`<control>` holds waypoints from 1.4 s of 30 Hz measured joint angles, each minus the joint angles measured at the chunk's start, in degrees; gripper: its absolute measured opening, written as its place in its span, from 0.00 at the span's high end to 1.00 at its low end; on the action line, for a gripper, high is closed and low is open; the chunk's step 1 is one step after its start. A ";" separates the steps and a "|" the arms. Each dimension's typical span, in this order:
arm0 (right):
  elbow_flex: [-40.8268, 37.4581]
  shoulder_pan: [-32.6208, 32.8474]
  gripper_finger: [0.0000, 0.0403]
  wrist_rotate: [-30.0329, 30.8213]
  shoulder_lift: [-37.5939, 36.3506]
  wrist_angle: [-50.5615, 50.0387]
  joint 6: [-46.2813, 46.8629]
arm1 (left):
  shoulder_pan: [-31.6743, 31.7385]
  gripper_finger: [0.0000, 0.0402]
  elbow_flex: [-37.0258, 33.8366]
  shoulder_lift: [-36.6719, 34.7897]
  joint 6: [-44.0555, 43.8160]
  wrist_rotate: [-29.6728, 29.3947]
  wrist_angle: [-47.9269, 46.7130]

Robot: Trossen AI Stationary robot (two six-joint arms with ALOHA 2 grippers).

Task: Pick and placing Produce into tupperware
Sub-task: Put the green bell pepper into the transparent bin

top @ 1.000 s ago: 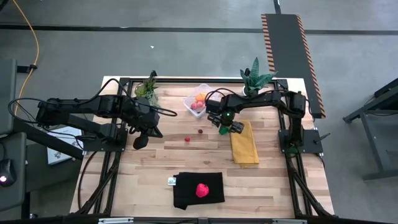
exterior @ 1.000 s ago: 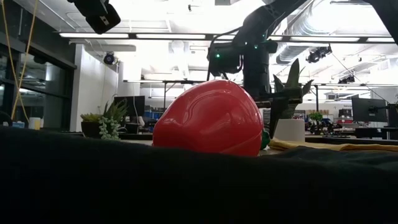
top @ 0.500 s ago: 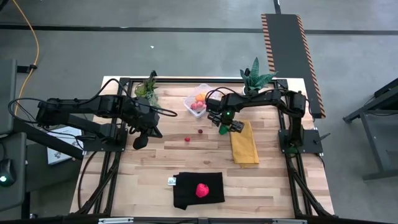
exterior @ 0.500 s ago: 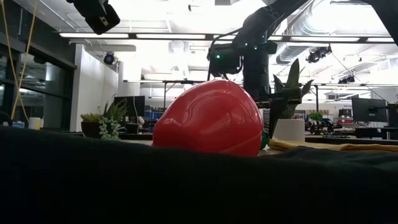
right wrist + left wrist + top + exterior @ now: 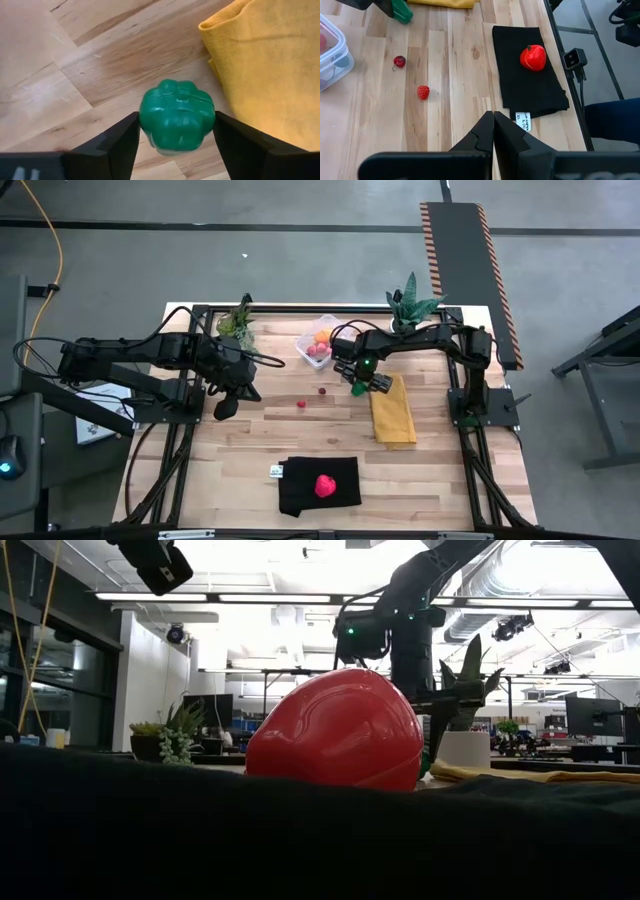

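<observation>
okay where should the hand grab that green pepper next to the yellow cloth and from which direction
Grip the green pepper across its wide lobed middle, coming straight down from above. It sits on the table beside the yellow cloth, and the right hand already straddles it, one finger on each side. The sides look rounded, so squeezing at the widest part should help prevent slipping.

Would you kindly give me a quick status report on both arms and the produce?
Right tool closing around green pepper beside yellow cloth. Left tool shut, waiting over table's left side. Tupperware partly filled. Raspberry, cherry, red pepper still out.
</observation>
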 joint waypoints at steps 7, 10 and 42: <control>0.00 0.00 0.44 0.12 0.00 0.02 -0.09 | -0.01 1.00 0.00 0.00 0.00 0.00 0.00; 0.00 0.02 0.44 0.54 0.00 0.09 -0.29 | 0.00 1.00 0.00 0.01 0.00 0.00 0.00; 0.04 0.07 0.44 -1.97 -4.79 1.05 -5.64 | 0.00 1.00 0.00 0.02 1.51 -1.09 0.24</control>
